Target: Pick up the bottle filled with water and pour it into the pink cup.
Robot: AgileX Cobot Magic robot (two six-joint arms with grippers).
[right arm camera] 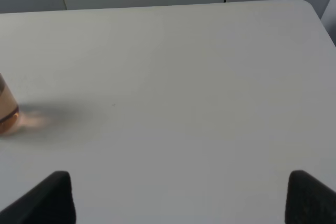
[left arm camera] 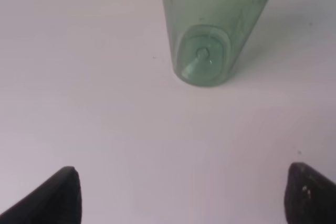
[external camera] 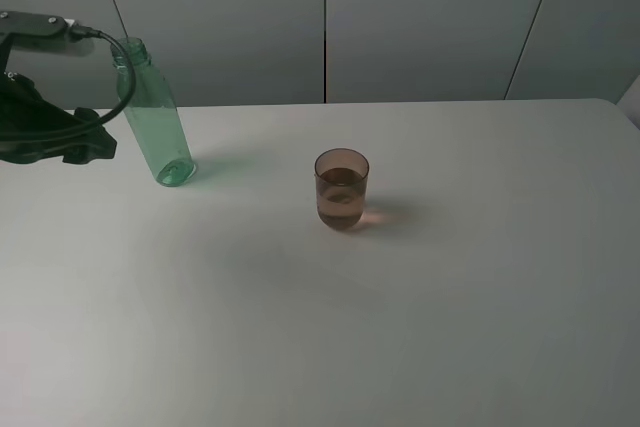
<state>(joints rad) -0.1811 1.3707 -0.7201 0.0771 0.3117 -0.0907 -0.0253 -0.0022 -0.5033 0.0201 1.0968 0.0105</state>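
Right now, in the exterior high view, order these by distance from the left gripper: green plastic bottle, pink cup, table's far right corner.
1. Tall transparent green plastic bottle, just right of the left gripper.
2. Translucent brownish-pink cup, mid-table.
3. White table's far right corner, farthest.

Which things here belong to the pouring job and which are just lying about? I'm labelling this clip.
Part of the job:
- the bottle, upright, ungripped
- the pink cup, liquid already in it
- the left end effector, open, near the bottle

Just lying about:
- nothing else; only the white table they stand on
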